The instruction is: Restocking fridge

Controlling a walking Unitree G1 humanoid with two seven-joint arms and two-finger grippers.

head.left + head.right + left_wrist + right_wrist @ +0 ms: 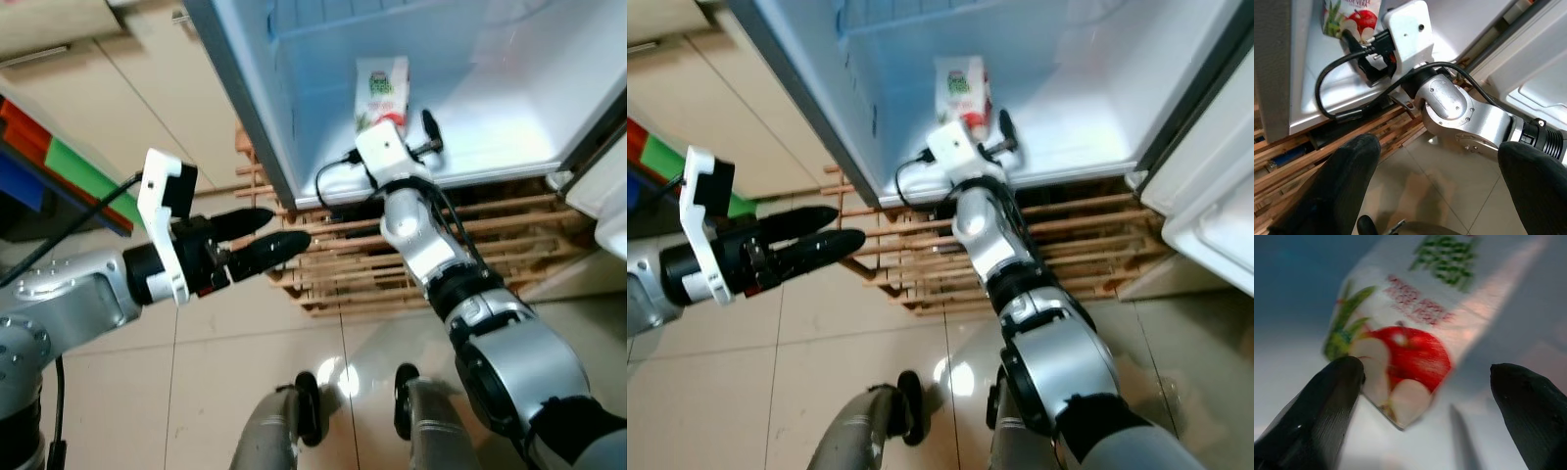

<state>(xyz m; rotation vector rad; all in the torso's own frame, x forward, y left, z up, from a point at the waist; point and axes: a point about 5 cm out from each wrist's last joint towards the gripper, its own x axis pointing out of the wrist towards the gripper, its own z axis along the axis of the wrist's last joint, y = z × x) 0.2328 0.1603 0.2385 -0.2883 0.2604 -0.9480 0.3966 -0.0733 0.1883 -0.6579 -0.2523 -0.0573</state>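
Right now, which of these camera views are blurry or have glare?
Right wrist view: soft focus on the juice carton and the right gripper. Left eye view: a bright glare spot on the floor tiles; the fridge interior is washed out. Left wrist view: left gripper fingers blurred.

A white juice carton (380, 91) printed with a red apple and green lettering stands upright on the open fridge (509, 108) floor, at about 12 o'clock in the head view.
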